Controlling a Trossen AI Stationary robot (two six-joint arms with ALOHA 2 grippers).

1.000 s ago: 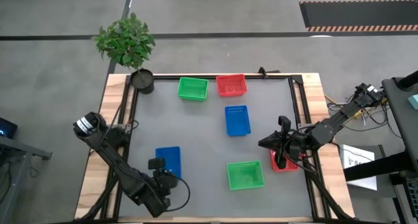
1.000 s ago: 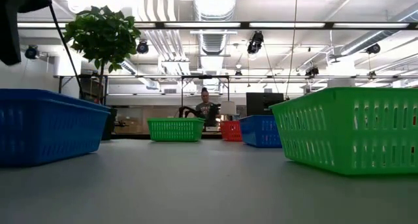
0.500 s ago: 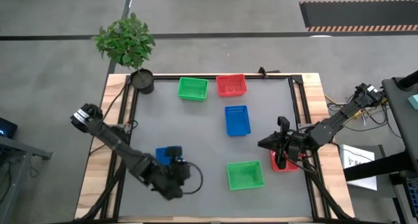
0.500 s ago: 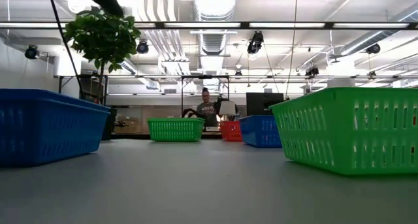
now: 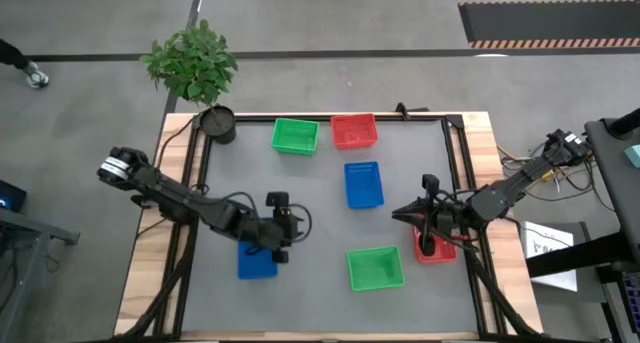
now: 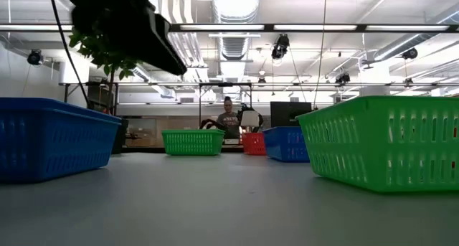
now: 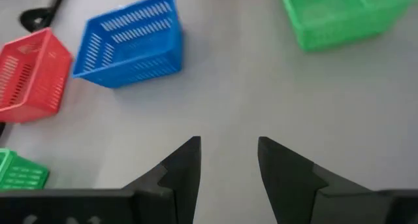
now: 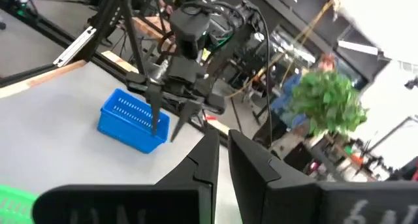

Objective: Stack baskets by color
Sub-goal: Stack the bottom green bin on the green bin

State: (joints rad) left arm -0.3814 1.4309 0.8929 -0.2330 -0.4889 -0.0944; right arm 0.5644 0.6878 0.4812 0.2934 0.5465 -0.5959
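My left gripper (image 5: 296,226) (image 7: 228,155) hangs open above the table's near-left part, over bare grey surface, beside a blue basket (image 5: 257,261) (image 6: 50,138) that stands on its base. Ahead of it stand another blue basket (image 5: 363,183) (image 7: 130,41) and a green basket (image 5: 376,268) (image 7: 339,15). At the far edge stand a green basket (image 5: 295,135) and a red basket (image 5: 355,130) (image 7: 32,77). My right gripper (image 5: 402,216) (image 8: 223,152) is shut, held level above the table, by a red basket (image 5: 438,250) at the right edge.
A round black pot (image 5: 218,123) with a leafy plant stands at the far-left corner. A black frame rail (image 5: 455,173) runs along the table's right side. A person (image 6: 228,120) sits in the room beyond the far edge. Bare grey surface (image 5: 315,218) lies between the baskets.
My left gripper has swung from the near-left corner toward the table's middle, passing over the near blue basket, and has turned to point toward the right edge. The baskets have stayed where they were.
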